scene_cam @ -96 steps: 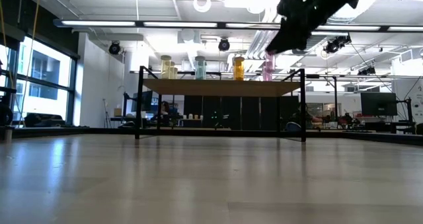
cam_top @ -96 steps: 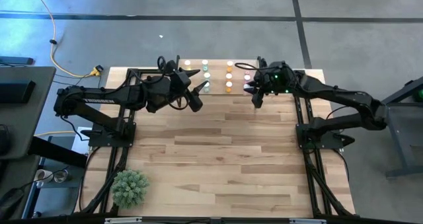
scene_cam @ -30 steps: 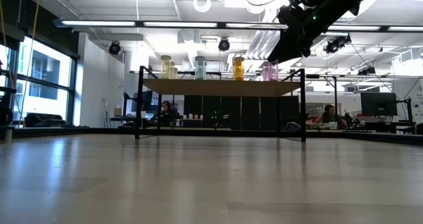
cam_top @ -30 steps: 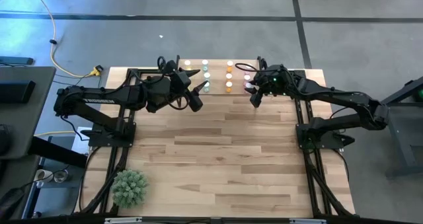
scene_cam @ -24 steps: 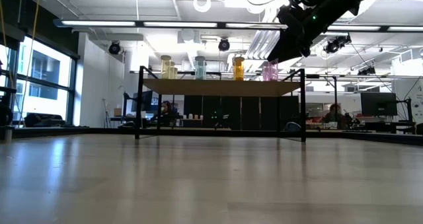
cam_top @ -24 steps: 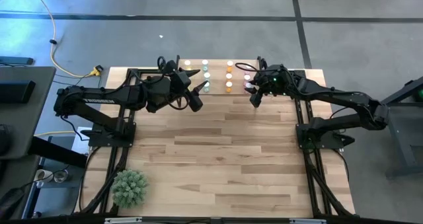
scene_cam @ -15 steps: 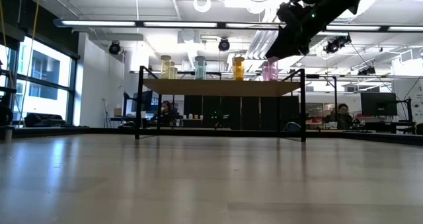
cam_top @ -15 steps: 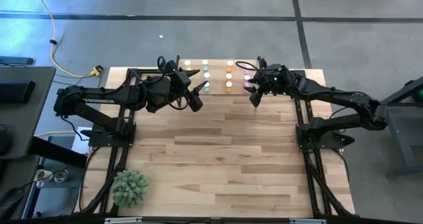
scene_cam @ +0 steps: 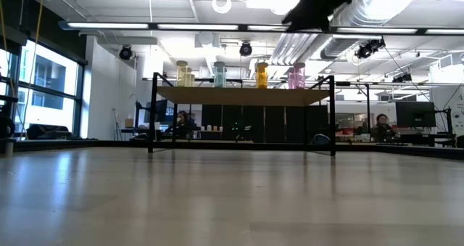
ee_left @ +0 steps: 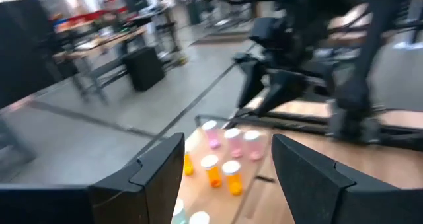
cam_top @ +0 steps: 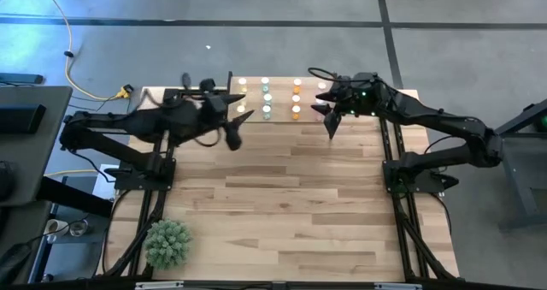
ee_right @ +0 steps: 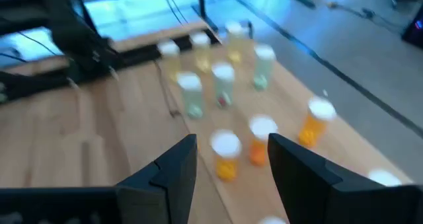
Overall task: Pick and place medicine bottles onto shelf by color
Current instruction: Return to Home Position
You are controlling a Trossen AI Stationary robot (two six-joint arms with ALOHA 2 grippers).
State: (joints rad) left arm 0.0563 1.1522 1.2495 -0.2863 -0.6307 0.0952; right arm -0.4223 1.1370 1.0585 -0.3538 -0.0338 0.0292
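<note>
Left gripper (cam_top: 232, 136) and right gripper (cam_top: 330, 119) hang spread and empty, close by the shelf (scene_cam: 243, 96). One sloppy swing could topple the bottles (cam_top: 297, 97).

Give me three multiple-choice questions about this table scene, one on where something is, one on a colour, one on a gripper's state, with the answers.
1. Where on the table is the plant?
A. its middle
B. a corner on the left arm's side
C. a corner on the right arm's side

2. Which colour stands at the shelf end nearest the right gripper?
A. yellow
B. green
C. pink

3. How is the left gripper?
A. open and empty
B. shut on an orange bottle
C. open around a yellow bottle

Answers:
1. B: the high view shows the plant at that corner, far from the shelf.
2. C: the pink bottles close the row at that end.
3. A: the left wrist view shows its fingers apart with nothing held between them.
</note>
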